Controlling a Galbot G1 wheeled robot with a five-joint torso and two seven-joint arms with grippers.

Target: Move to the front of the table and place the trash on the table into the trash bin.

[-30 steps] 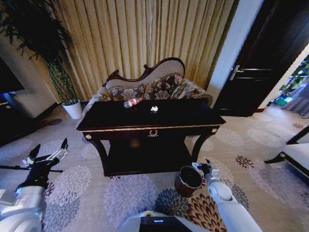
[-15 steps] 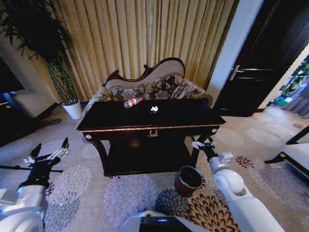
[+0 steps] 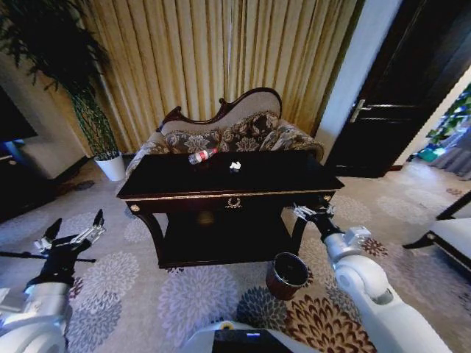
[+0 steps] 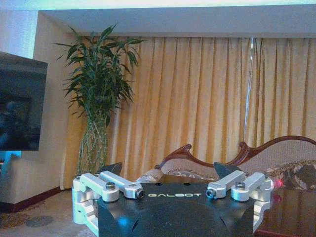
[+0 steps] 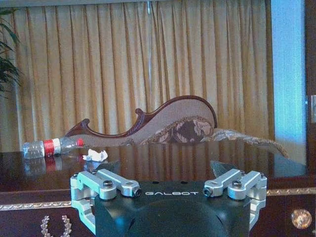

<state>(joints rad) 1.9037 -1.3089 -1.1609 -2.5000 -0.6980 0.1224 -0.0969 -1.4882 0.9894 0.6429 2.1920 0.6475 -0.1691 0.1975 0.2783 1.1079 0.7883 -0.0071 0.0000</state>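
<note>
The dark glossy table point(image 3: 169, 190) stands straight ahead with a gold ornament on its apron. On its top lie the trash: a clear bottle point(image 3: 202, 156) with a red label on its side, and a white paper scrap point(image 3: 235, 166) to its right. The trash bin point(image 3: 286, 274), reddish-brown and dark inside, sits on the carpet by the table's right front leg. My right gripper point(image 3: 314, 212) is open, raised just above the height of the table's front edge near its right corner. Its wrist view looks across the tabletop point(image 5: 207, 158) at the bottle point(image 5: 49, 147) and scrap point(image 5: 96, 156). My left gripper point(image 3: 75, 224) is open, raised above tabletop height and left of the table.
A patterned sofa point(image 3: 243, 129) backs the table, with curtains behind. A white plant pot point(image 3: 112, 167) stands far left, a dark door point(image 3: 397, 95) at the right. A dark chair frame point(image 3: 449, 239) edges in at right. Floral carpet lies open in front of the table.
My right gripper has risen from beside the bin's rim to just above the height of the table's front edge, near the right leg. The left arm and the trash have not moved.
</note>
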